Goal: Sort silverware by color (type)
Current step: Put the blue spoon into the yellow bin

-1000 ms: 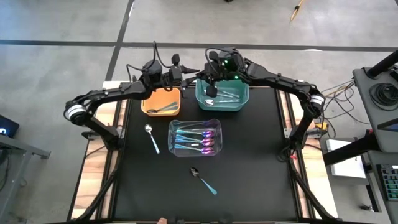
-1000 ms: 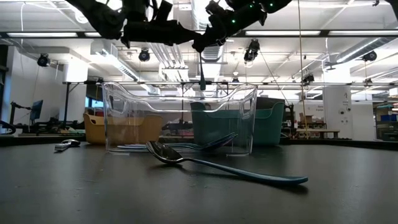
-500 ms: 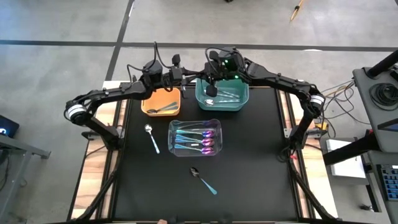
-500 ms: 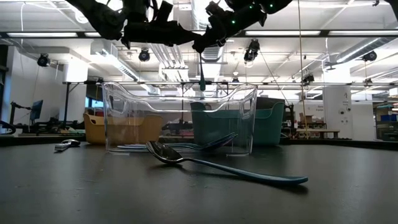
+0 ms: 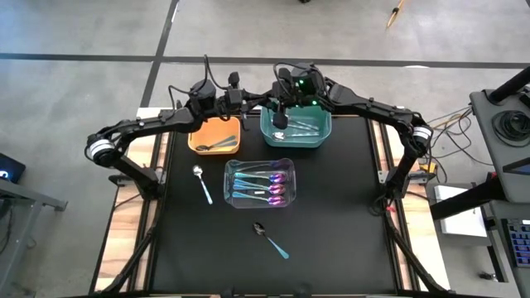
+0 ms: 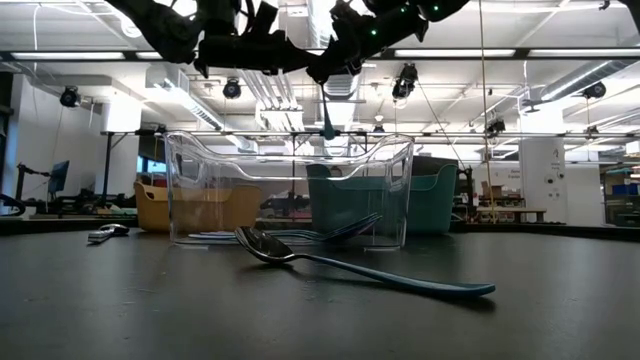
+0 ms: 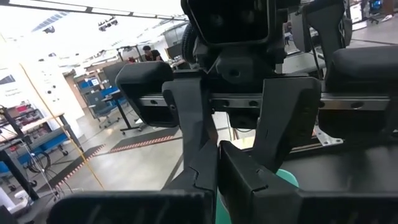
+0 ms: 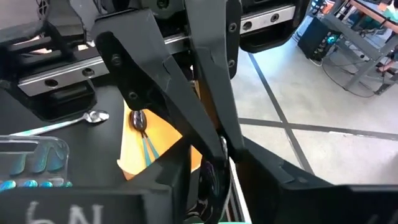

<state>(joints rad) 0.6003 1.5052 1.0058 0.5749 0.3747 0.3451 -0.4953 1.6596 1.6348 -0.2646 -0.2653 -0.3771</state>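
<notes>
Black bench (image 5: 331,215): a dark spoon (image 6: 327,118) above teal bin (image 5: 296,132), for dropping; left hand's grip unclear; right hand opening.

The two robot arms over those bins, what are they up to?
The robot is sorting spoons into bins by colour. A spoon hangs handle-down over the teal bin; the left gripper's grip is unclear. The right gripper opens beside it, near the orange bin. The clear bin holds purple-bowled spoons. Two spoons lie loose on the black mat: a silver-bowled spoon and a dark-bowled spoon.
</notes>
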